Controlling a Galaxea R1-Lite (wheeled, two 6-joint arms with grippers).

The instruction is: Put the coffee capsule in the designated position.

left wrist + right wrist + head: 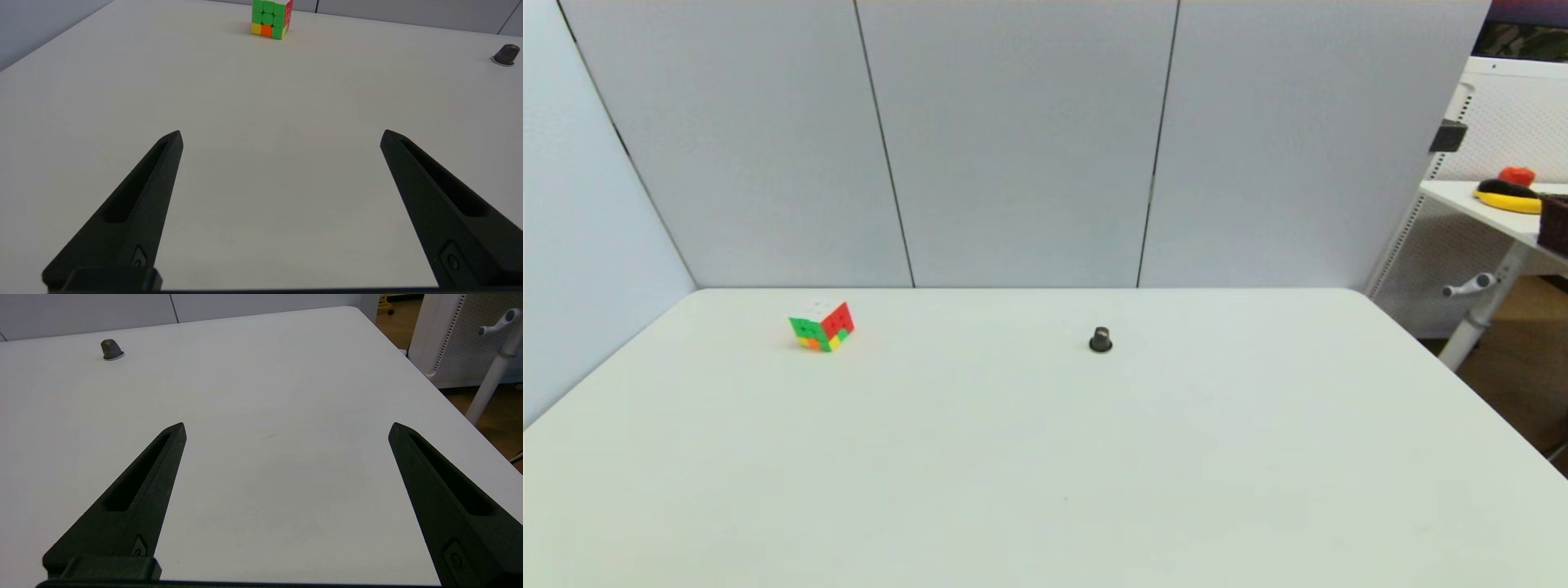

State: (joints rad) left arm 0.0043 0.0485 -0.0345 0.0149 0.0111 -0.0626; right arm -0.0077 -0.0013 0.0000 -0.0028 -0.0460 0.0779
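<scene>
left gripper (281,136) jaws wide, empty | right gripper (287,428) same | coffee capsule (1100,340) upright, untouched

Pretty sure I'm driving this thing in a lab or test room, not anyone's home. The plain white rectangular table (1045,457) is boxed in by bare pale grey partition panels (1013,139), like a staged test cell. Off to the right there's a white perforated metal panel (1515,114) and a height-adjustable white desk with a crank handle (1470,286), standing on brown flooring (1515,384).
</scene>
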